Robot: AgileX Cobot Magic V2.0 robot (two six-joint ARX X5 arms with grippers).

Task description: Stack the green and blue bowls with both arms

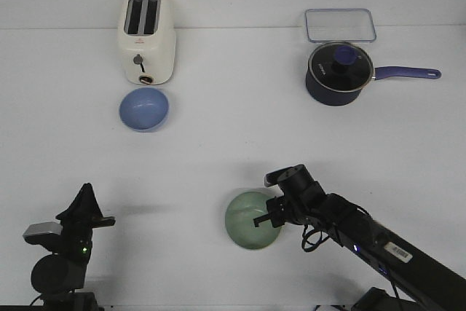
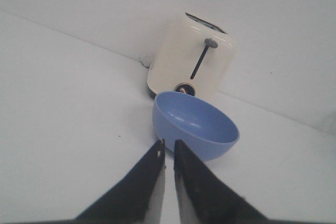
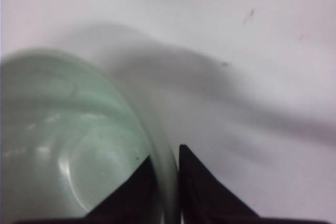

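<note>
The pale green bowl (image 1: 247, 220) sits near the table's front centre. My right gripper (image 1: 268, 216) is shut on the green bowl's right rim (image 3: 169, 177), one finger inside the bowl and one outside. The light blue bowl (image 1: 144, 108) stands at the back left, just in front of the toaster; it also shows in the left wrist view (image 2: 197, 123). My left gripper (image 2: 168, 148) is shut and empty, far back from the blue bowl at the front left corner (image 1: 86, 196).
A cream toaster (image 1: 146, 37) stands behind the blue bowl. A dark navy saucepan (image 1: 338, 72) with a glass lid and a long handle is at the back right, with a clear rectangular container (image 1: 339, 25) behind it.
</note>
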